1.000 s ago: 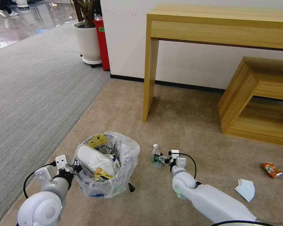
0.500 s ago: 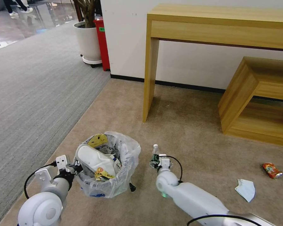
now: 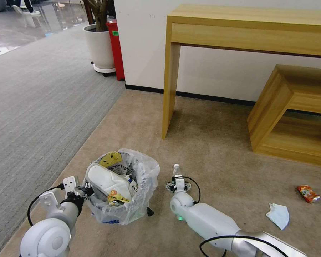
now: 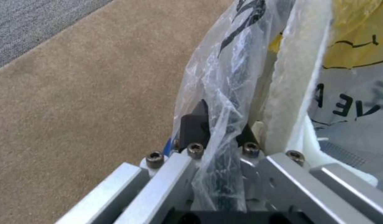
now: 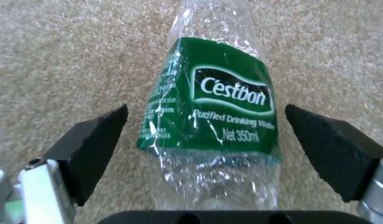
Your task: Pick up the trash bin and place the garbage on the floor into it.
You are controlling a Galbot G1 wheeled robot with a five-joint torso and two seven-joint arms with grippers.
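reaching low, the right hand [image 5: 204, 137] is wide open with the bottle [image 5: 212, 109] lying between its pads; the left hand [image 4: 218, 137] pinches the trash bin [image 3: 126, 192].

The bottle [image 5: 212, 124] label reads "C'estbon", "Purified Drinking Water", "Net 350ml".

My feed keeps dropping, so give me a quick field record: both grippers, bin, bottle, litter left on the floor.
left gripper: shut on the trash bin rim and liner
right gripper: open, fingers either side of the bottle, not touching
bottle: lying on carpet beside the bin
bin contents: white slipper, yellow wrappers
floor litter: mask, red wrapper
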